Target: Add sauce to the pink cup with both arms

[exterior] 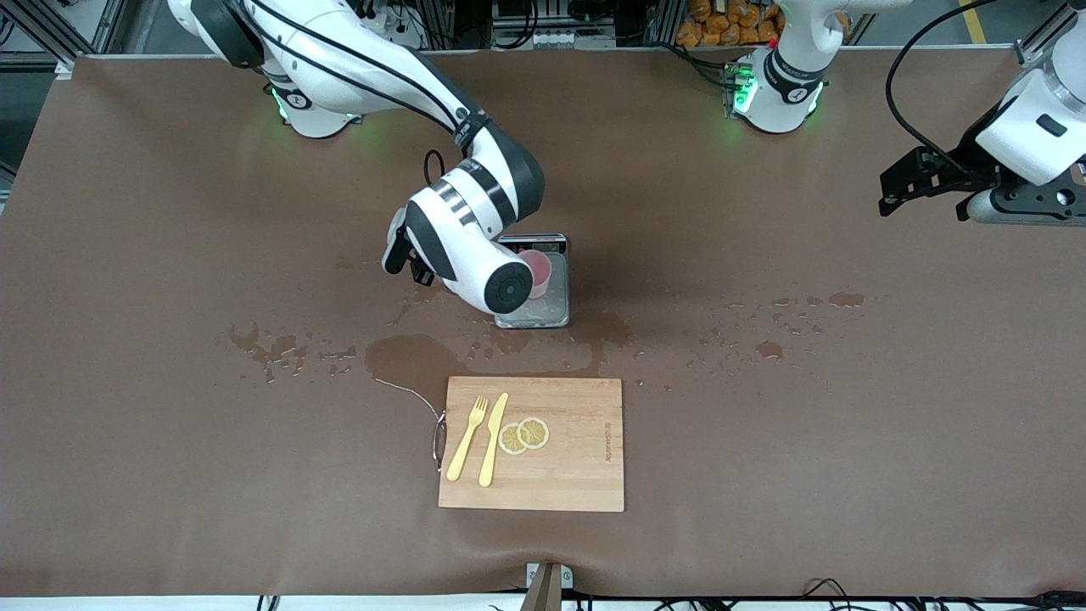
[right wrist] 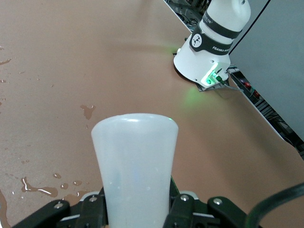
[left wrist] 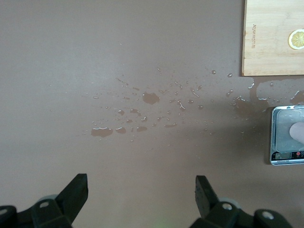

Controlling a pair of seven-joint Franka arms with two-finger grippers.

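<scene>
I see the cup on the scale. The board lies nearer the camera than the scale.

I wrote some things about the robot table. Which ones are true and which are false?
1. The pink cup stands on the scale. True.
2. The right gripper is empty. False: it is shut on the sauce bottle.
3. The left gripper has its fingers open. True.
4. A spoon lies on the board. False: a fork, a knife and lemon slices lie there.
5. The table is dry. False: puddles show on it.
</scene>
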